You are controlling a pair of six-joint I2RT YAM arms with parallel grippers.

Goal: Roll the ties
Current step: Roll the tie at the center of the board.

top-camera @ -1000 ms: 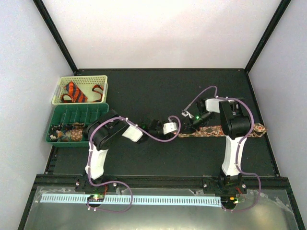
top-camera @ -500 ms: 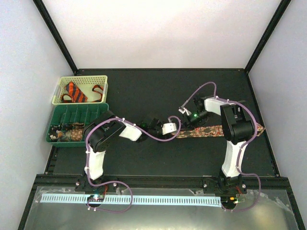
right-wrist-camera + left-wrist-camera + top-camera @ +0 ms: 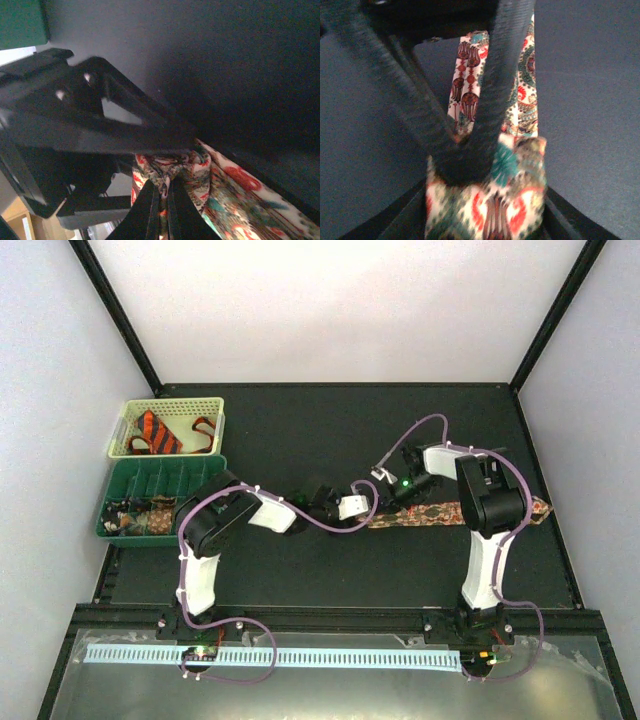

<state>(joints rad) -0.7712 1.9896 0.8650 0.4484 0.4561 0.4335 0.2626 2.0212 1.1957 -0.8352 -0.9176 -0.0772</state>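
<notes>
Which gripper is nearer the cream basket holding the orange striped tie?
Left, narrowly. Both clamp the patterned tie at its rolled end mid-table, far right of the basket; the left gripper sits on the basket's side, the right gripper just beyond.

Cloth: the patterned tie (image 3: 520,100) was a fine woven fabric with a soft low sheen, creased where it bunched. The orange striped tie (image 3: 155,430) looked like cloth too; its finish was too small to judge.
Black, matt, faintly grainy close up: the table (image 3: 330,430).
Plastic: the green tray (image 3: 200,465) was moulded with a slight gloss. The cream basket (image 3: 170,403) was perforated and duller. White shells on the arms (image 3: 200,580) were smooth and glossy.
Smooth purple sheathing on the cables (image 3: 430,420).
Plain matt white: the walls (image 3: 330,310).
The corner posts (image 3: 117,315) were black and looked like metal.
The near ledge (image 3: 330,695) was grey, shiny and reflective.
</notes>
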